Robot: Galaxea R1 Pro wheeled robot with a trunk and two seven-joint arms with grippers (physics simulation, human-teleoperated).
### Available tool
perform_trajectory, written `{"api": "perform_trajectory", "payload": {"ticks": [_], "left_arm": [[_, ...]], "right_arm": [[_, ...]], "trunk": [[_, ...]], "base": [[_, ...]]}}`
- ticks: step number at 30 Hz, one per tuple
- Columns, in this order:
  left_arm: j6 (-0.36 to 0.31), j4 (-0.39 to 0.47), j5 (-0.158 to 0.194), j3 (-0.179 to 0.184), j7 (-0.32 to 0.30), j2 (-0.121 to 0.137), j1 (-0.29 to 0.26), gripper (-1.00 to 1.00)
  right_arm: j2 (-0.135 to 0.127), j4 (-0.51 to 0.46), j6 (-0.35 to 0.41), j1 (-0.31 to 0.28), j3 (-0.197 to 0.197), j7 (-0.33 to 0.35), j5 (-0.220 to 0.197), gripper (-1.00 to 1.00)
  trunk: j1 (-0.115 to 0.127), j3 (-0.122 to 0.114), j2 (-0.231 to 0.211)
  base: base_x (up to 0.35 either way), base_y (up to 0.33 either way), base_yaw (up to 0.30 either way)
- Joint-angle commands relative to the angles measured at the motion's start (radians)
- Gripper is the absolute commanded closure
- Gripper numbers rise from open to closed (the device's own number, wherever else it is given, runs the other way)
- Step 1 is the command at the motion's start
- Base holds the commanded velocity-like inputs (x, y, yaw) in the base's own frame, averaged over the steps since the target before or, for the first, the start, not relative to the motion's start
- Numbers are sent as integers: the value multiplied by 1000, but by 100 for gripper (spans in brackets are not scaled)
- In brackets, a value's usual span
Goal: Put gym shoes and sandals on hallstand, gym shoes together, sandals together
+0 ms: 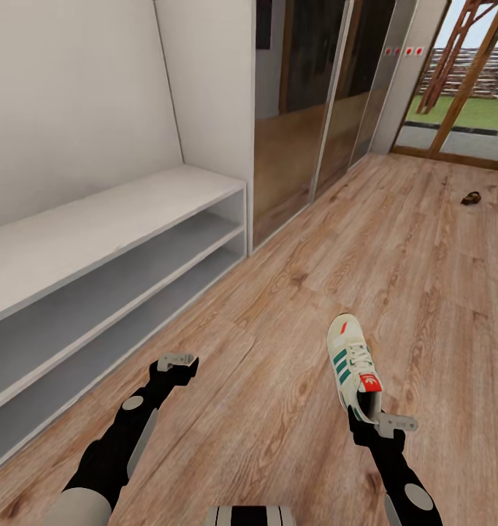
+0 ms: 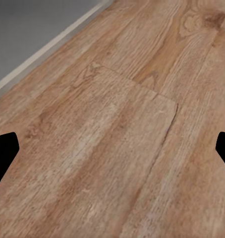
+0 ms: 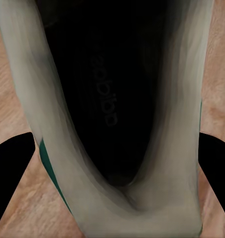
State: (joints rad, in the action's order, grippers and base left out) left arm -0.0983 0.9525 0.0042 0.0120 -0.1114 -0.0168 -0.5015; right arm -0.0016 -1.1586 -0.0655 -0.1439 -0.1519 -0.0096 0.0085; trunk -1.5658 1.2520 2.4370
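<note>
Right now I am looking at 1 gym shoe held upright above the corridor floor, its toe pointing away from me and its heel nearest the robot, so its long axis is running almost straight out from the right arm. My right gripper is sitting at the heel end. Through the right wrist camera I am staring down into the dark opening of the gym shoe, with the heel collar between the 2 dark fingers at either side of the picture. The jaws are closed on the heel. The right arm is clearly the nearer one; I judge the coming move is carrying the shoe to the hallstand.

My left gripper is hovering over bare planks, well apart from the shoe, jaws spread with nothing between them; the left wrist camera is showing wood grain and a grey strip of the hallstand's lowest part.

The hallstand is lying to the left, its pale bench top and 2 open tiers carrying nothing that I can see. The shoe will have to travel across to the left to reach it.

Far off on the floor, toward the glass door, 1 small brown sandal is waiting.
</note>
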Motion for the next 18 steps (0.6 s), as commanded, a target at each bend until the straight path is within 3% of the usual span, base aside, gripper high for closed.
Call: {"api": "perform_trajectory", "payload": {"ticks": [1,7,18], "left_arm": [[-6,2,0,-1,-4,0,0,-100],[-6,2,0,-1,-4,-1,0,-100],[-5,2,0,-1,-4,-1,0,-100]], "right_arm": [[0,0,-3,0,0,0,1,100],[0,0,-3,0,0,0,2,100],[0,0,-2,0,0,0,1,100]], "trunk": [[4,-3,-7],[27,-21,-49],[27,-21,-49]], "base": [[0,0,0],[0,0,0],[0,0,0]]}}
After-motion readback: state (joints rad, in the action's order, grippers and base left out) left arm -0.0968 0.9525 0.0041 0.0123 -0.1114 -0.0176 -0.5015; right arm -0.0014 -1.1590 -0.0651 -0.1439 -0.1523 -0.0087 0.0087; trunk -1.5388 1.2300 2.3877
